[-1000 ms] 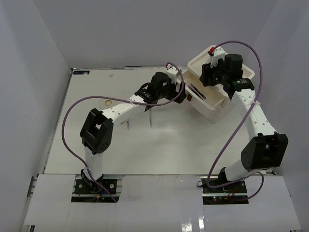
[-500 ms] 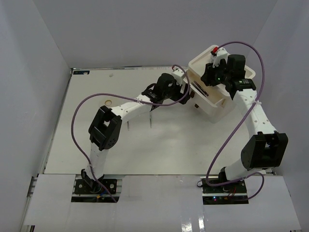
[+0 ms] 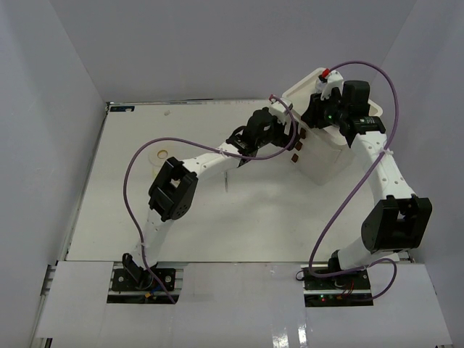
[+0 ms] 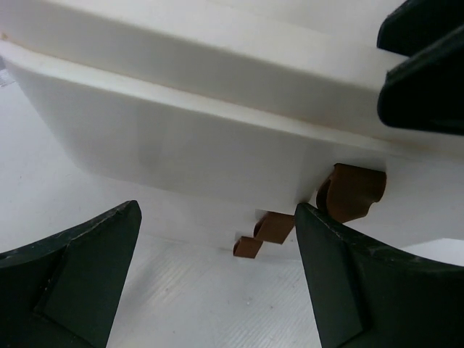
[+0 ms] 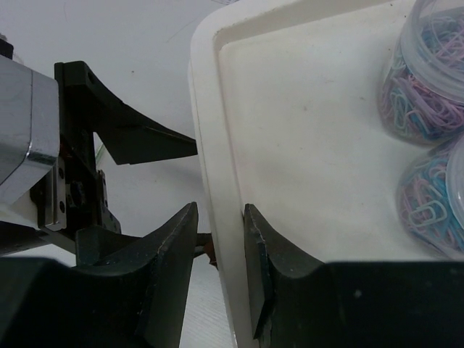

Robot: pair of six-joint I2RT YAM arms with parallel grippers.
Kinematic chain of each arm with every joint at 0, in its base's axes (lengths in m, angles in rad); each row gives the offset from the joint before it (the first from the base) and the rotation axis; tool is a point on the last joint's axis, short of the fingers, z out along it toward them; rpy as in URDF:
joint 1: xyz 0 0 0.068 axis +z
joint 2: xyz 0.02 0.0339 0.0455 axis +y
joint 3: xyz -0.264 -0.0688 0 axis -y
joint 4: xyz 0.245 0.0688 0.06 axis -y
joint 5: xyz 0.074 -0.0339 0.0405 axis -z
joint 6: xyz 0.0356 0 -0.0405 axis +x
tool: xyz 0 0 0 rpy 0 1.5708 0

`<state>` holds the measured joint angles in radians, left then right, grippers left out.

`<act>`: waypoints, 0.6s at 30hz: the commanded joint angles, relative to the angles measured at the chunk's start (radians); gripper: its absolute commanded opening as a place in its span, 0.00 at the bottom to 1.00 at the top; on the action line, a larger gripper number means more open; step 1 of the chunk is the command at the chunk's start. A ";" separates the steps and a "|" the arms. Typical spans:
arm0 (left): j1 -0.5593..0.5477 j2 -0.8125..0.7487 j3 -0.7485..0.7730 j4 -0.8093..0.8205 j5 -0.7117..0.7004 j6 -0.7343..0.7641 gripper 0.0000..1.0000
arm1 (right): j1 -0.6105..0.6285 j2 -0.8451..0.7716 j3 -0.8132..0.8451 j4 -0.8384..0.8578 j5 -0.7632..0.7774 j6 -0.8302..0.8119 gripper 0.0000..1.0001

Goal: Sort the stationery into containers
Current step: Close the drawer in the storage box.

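White walls close in on three sides of a pale desk (image 3: pixel 145 217), and the white box (image 3: pixel 322 161) sits at its far right corner, turned at an angle. Both arms are stretched out to it. The right fingers (image 5: pixel 170 254) straddle the raised rim of the tray top, one outside the wall and one inside, clenched on that rim, I'd guess to keep the box from sliding. The left fingers (image 4: pixel 80 268) are spread fully apart and grasp nothing. They hover just in front of the drawer faces, beside the brown handles (image 4: pixel 351 192), a sensible spot for working a drawer. Two clear jars (image 5: pixel 428 80) of coloured paper clips already lie in the tray, close to the right fingers. Well away, on the left of the desk, a flat pale ring (image 3: pixel 157 154) is not yet sorted
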<state>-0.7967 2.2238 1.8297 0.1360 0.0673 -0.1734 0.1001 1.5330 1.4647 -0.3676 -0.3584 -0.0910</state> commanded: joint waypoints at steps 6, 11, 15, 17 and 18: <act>-0.010 0.034 0.097 0.108 0.006 -0.015 0.97 | 0.033 0.012 0.016 -0.083 -0.122 0.057 0.38; -0.010 0.001 0.053 0.076 0.020 -0.017 0.97 | 0.032 0.007 0.019 -0.082 -0.056 0.043 0.38; -0.010 -0.114 -0.129 0.112 0.023 0.000 0.98 | 0.029 0.012 0.020 -0.083 -0.024 0.031 0.39; -0.009 -0.177 -0.203 0.128 0.042 0.011 0.98 | 0.029 0.013 0.017 -0.083 -0.013 0.013 0.41; -0.009 -0.190 -0.264 0.142 0.051 0.011 0.98 | 0.029 0.013 0.013 -0.083 0.002 0.007 0.41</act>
<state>-0.7963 2.1651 1.6562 0.2173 0.0837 -0.1730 0.1070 1.5333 1.4647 -0.3721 -0.3405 -0.0853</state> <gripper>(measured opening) 0.975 0.411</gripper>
